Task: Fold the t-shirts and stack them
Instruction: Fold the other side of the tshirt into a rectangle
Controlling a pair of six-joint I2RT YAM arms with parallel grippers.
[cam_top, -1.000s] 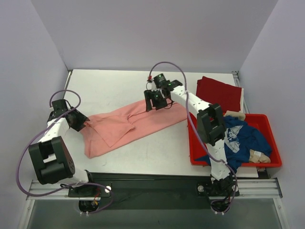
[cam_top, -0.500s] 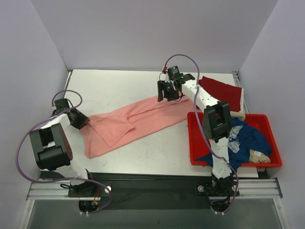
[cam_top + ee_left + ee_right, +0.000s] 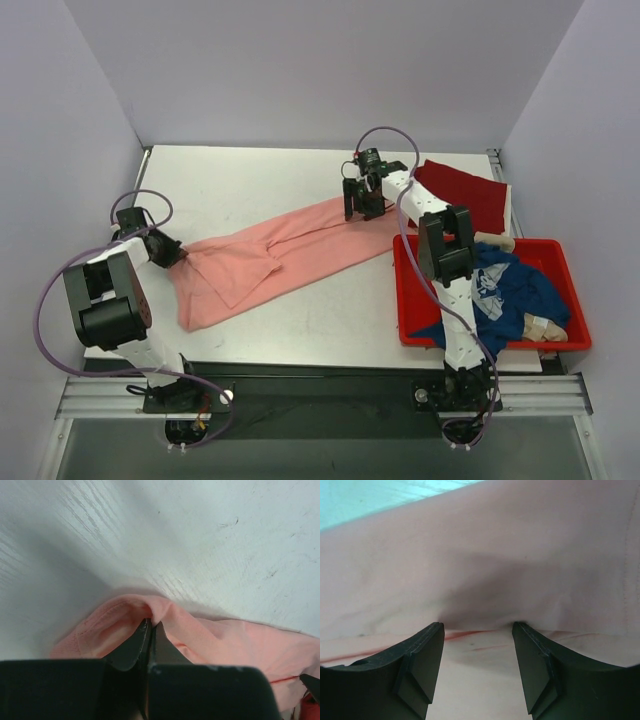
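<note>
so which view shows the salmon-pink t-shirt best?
Top external: the whole salmon-pink t-shirt shows, stretched out. Left wrist shows only the edge pinched in its jaws and a stretch running off to the right; right wrist only a patch between its jaws.

A pale grey-white surface (image 3: 250,185) with faint wood grain sits boxed in by plain lavender walls (image 3: 330,70) at 9, 12 and 3 o'clock. A metal rail (image 3: 320,395) runs along its 6 o'clock edge. The light is soft and even.
</note>
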